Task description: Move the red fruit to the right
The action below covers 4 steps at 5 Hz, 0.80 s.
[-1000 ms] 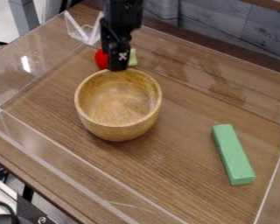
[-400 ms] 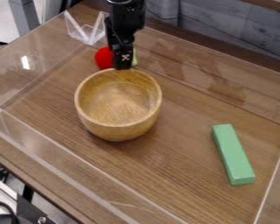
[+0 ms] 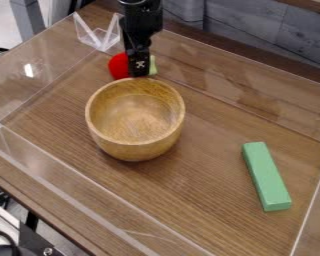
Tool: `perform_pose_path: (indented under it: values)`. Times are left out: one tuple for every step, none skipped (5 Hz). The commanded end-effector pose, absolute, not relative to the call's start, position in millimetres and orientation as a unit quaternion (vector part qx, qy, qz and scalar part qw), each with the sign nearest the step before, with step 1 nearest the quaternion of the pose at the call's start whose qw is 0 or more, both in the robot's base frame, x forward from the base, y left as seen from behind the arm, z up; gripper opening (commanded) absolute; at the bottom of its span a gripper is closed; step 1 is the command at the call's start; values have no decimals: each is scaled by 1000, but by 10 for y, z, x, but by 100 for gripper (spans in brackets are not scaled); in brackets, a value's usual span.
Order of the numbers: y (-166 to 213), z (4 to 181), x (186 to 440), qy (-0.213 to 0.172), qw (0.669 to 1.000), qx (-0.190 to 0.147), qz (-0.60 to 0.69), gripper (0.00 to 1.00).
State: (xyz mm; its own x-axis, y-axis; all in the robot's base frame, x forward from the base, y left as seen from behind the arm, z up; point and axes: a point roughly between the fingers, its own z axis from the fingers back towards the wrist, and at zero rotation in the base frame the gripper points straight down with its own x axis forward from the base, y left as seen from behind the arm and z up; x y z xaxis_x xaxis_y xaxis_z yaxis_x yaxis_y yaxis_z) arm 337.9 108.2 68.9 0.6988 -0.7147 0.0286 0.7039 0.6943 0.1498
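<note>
Red fruit (image 3: 119,66) sits at far left of wooden table (image 3: 190,190), just beyond far rim of bowl, partly hidden behind gripper.

Table: dark wood grain, fenced by clear plastic walls (image 3: 29,80) on left, near and far sides.

Arm (image 3: 139,15): black, comes down from top edge, pointing straight at tabletop.

Wooden bowl (image 3: 136,120): pale, round, upright, nothing inside. Left of centre, nearer than the fruit, close to it but apart.

Green block (image 3: 267,175): flat rectangle, lying on tabletop near right, long side running near to far. Well apart from bowl and fruit.

Gripper (image 3: 139,66): black fingers with white marking, tips low at tabletop level, just right of fruit and overlapping its right side. Jaws spread as wide as they go, holding nothing. Cannot tell whether a finger touches fruit or only stands in front of it.

Fruit itself: small, round, bright red, much smaller than bowl. Only left half shows. Speck of pale green at its right edge beside finger, too small to make out.
</note>
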Motion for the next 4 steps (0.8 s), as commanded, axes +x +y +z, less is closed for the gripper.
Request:
perform_pose_path:
  values:
    - [1136, 868, 3429, -72, 920, 83, -377, 100]
    - [1156, 854, 3446, -77, 921, 84, -373, 100]
    - [1181, 771, 3485, -79, 928, 85, -354, 100]
    - [1207, 687, 3519, -80, 934, 86, -339, 100]
